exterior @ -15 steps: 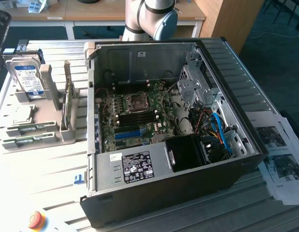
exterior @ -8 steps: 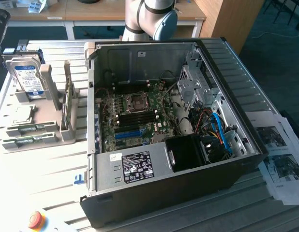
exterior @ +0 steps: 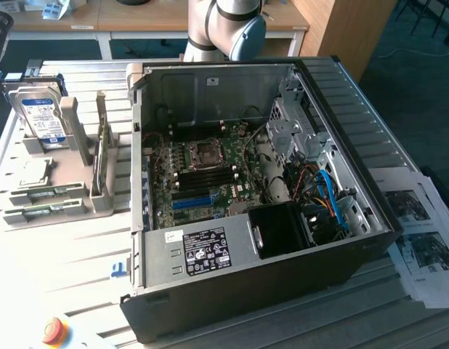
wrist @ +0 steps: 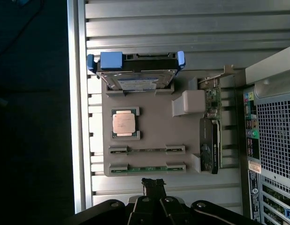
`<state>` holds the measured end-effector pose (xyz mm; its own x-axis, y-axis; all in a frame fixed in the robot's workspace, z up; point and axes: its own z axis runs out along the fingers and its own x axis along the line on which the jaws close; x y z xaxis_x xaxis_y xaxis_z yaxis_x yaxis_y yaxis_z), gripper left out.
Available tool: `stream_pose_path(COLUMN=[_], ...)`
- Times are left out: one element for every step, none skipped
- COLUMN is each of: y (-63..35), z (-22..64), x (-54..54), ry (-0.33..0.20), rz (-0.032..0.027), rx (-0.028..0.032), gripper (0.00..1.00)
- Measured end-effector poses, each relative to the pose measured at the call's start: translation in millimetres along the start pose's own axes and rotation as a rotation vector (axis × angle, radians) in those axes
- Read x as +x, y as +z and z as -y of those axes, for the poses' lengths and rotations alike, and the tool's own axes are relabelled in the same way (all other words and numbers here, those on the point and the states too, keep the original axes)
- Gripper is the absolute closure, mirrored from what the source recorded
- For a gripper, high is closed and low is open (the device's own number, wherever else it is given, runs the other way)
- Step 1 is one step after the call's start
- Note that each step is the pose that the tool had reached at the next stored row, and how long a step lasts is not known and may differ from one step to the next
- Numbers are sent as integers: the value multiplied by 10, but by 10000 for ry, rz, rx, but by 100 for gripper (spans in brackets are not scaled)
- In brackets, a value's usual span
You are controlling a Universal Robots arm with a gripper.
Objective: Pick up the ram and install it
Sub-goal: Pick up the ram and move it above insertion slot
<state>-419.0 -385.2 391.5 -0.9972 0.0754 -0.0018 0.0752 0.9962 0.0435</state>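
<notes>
Gripper (wrist: pixel 154 186) shut, empty; we see it over the surface (wrist: pixel 182 23) nr the ram (wrist: pixel 147 168), slotted in its tray (wrist: pixel 156 112).

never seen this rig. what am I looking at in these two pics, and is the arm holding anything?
A single robot arm works at a slatted table. The exterior view comes from a camera off the arm. It shows an open computer case with its motherboard exposed and, on the exterior view's left, a grey parts holder. The wrist view comes from a camera on the arm's wrist, looking down on that holder. The holder carries a hard drive, a square silver processor chip, an expansion card, a ram stick and a second ram stick. The gripper is shut, holds nothing, and hovers by the holder's ram side.
</notes>
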Motion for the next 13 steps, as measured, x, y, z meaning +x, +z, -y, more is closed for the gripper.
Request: stream_pose_path(y=[0, 0, 0, 0, 0, 0, 0, 0, 0, 0, 0, 0, 0], z=[0, 0, 0, 0, 0, 0, 0, 0, 0, 0, 0, 0, 0], x=[0, 0, 0, 0, 0, 0, 0, 0, 0, 0, 0, 0, 1], ry=[0, 0, 0, 0, 1, 0, 0, 0, 0, -5, -13, -27, -57], rz=[-1, 0, 0, -1, 0, -1, 0, 0, 0, -1, 0, -1, -3], rx=[0, 0, 0, 0, 0, 0, 0, 0, 0, 0, 0, 0, 0], gripper=[90, 90, 90, 90, 90, 90, 90, 90, 90, 90, 90, 90, 90])
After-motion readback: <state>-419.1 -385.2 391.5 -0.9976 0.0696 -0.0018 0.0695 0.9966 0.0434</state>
